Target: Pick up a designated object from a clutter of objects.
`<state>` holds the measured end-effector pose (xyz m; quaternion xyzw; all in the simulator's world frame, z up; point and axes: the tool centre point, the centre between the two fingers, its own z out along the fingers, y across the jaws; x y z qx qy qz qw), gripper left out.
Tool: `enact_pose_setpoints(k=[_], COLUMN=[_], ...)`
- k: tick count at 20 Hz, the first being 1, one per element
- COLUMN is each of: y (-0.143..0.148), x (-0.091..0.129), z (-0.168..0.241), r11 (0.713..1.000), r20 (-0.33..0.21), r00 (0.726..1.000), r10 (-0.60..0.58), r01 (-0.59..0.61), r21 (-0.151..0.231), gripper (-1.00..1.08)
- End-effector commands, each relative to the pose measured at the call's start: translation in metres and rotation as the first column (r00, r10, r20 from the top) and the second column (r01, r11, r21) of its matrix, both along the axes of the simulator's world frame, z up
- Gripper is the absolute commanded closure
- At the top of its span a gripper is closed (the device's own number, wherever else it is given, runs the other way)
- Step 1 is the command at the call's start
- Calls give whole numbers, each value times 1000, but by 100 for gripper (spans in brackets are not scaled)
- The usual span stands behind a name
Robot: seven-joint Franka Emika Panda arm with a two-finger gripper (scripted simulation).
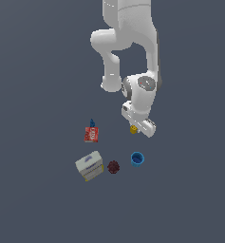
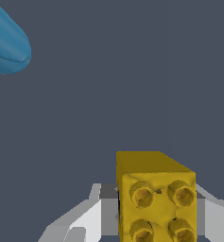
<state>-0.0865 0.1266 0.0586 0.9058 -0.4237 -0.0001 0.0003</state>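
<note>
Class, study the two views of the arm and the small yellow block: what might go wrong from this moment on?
1. The yellow block sits between the fingers of the end effector, but the wrist view does not show firm contact on both sides, so it might slip or twist in a lift.
2. The blue cup lies near; a sideways swing could knock it.
3. In the exterior view the block is visible but very small, so that view could hardly confirm the grasp.

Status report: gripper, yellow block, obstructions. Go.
Gripper straddles yellow block, fingers at both sides; closure unconfirmed. Blue cup stands apart. Nothing in the way.
</note>
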Motion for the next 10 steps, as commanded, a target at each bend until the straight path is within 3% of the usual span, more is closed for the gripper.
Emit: enact_pose_setpoints(k=[1, 10], y=[-12, -72], x=[5, 32], z=[15, 91], r11=[1000, 1000], r20=[1, 0], r00=[1000, 1000], r10=[0, 1], r01=[0, -1], r21=[0, 4], gripper=[108, 108])
